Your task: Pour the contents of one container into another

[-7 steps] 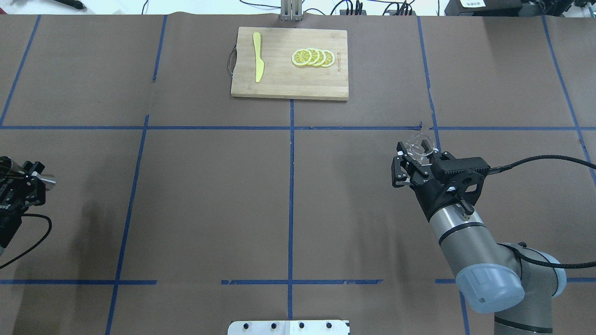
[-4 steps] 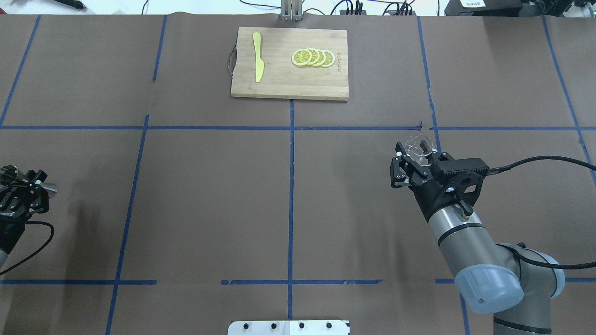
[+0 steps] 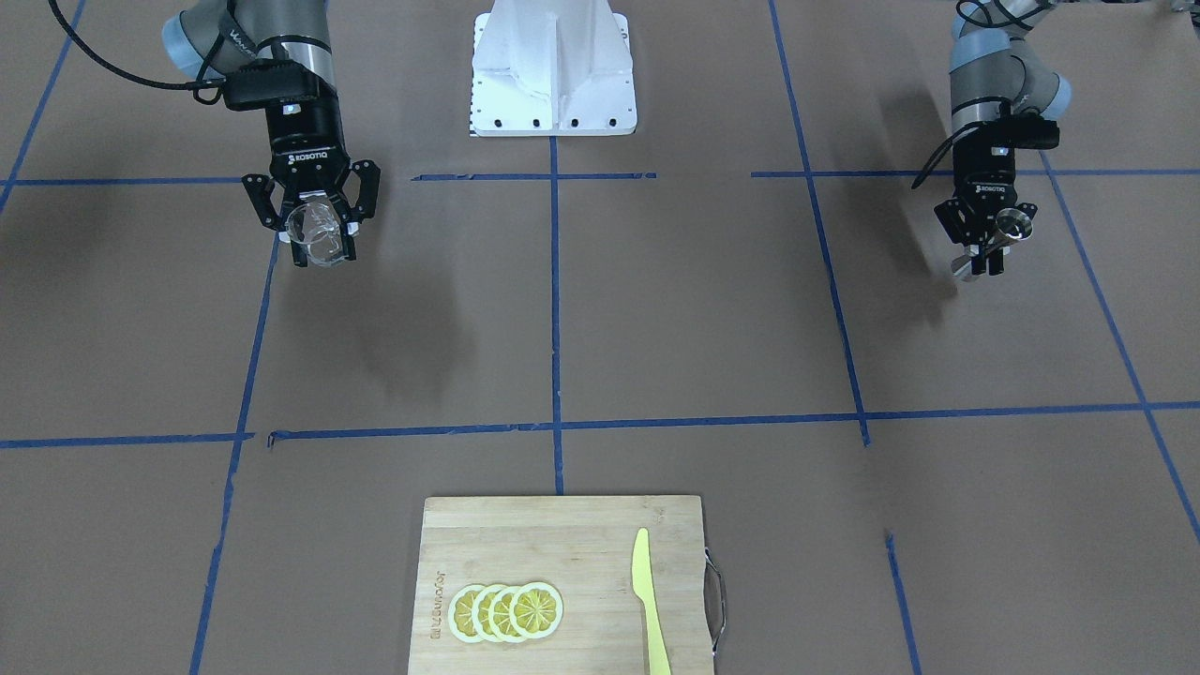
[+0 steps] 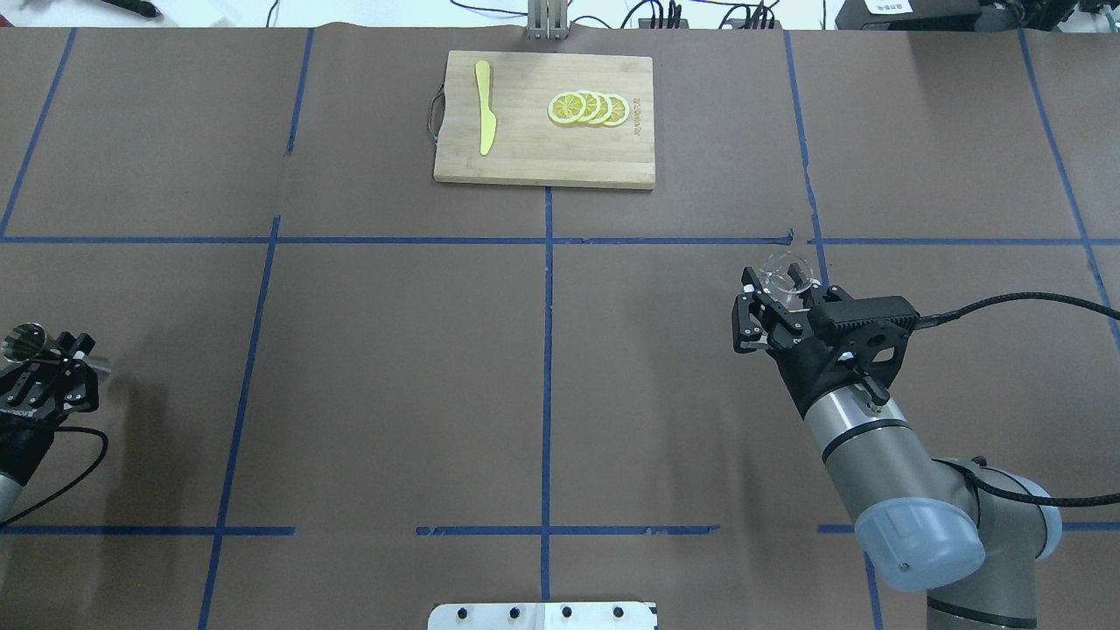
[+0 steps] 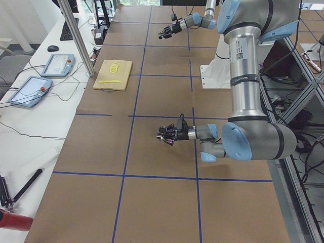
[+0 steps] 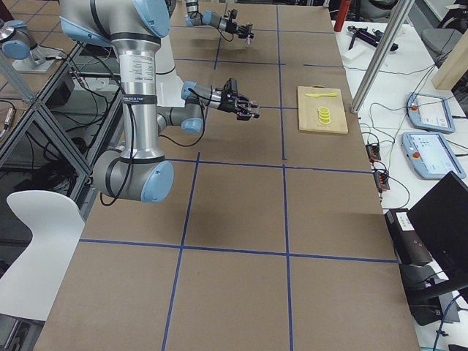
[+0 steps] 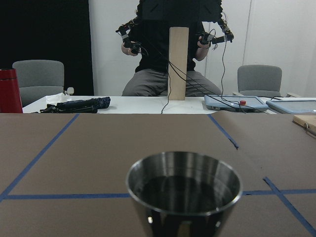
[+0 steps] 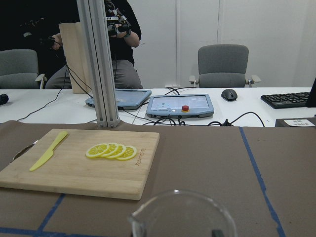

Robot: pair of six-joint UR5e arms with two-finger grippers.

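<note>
Clock bearings are read from the overhead view, with 12 at the far edge and 6 at the robot's base.

- Right tool (image 4: 781, 287) is at about 3 o'clock, inside the worktop's (image 4: 394, 367) right half. It is clenched on the clear glass tumbler (image 4: 790, 273), one finger on each side of the wall. The front-facing view gives the same grip: tool (image 3: 317, 223), tumbler (image 3: 317, 236), both off the surface with a soft shadow on the paper toward 12.
- In the right wrist view only the tumbler's rim (image 8: 143, 217) shows, at the bottom edge, mouth up and roughly level. Cannot tell whether it holds anything.
- Left tool (image 4: 63, 357) is hard at 9 o'clock, at the overhead view's edge. It is clenched on the metal jigger (image 4: 26, 341) at its narrow waist, with one cone on either side of the fingers. Front-facing view: tool (image 3: 984, 248), jigger (image 3: 1011, 225).
- In the left wrist view the jigger's upper cup (image 7: 183, 192) faces up, rim level. The inside is dark and reflective; liquid or not, cannot tell.
- The two vessels are well apart, with the whole middle of the worktop between them.
- At 12 o'clock a wooden cutting board (image 4: 542, 162) lies flat. On it are overlapping lemon slices (image 4: 589, 108) toward its 3 o'clock side and a yellow knife (image 4: 484, 109) toward its 9 o'clock side, blade pointing to 6.
- Blue tape lines (image 4: 547, 350) divide the brown cover into a grid.
</note>
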